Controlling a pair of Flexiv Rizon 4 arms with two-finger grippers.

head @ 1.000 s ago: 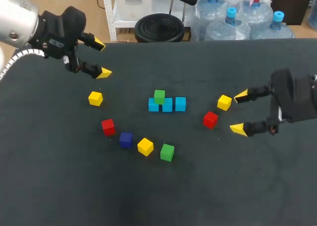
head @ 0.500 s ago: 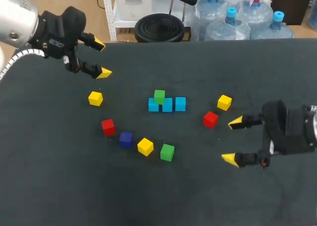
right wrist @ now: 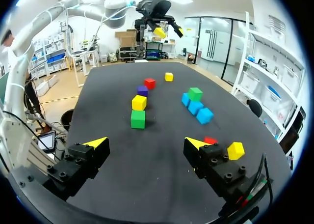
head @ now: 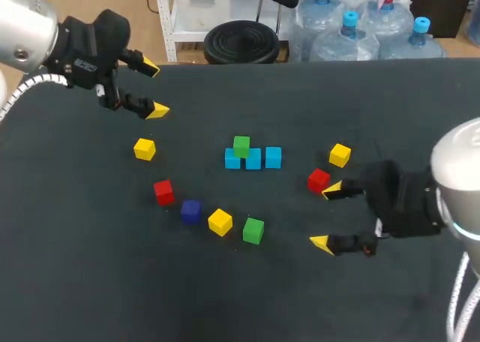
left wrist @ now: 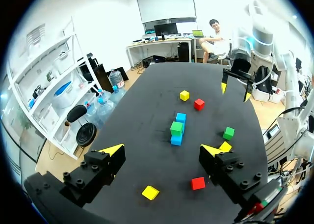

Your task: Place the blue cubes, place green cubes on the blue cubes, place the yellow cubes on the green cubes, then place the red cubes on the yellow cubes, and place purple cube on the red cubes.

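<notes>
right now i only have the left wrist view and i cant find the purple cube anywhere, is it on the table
Observer: Yes. The head view shows the purple cube on the table, between a red cube and a yellow cube.
Operator: ok, and how many blue cubes are in that row, i see it end on
Observer: Three blue cubes side by side, with the green cube on top of the two toward the left arm.
</notes>
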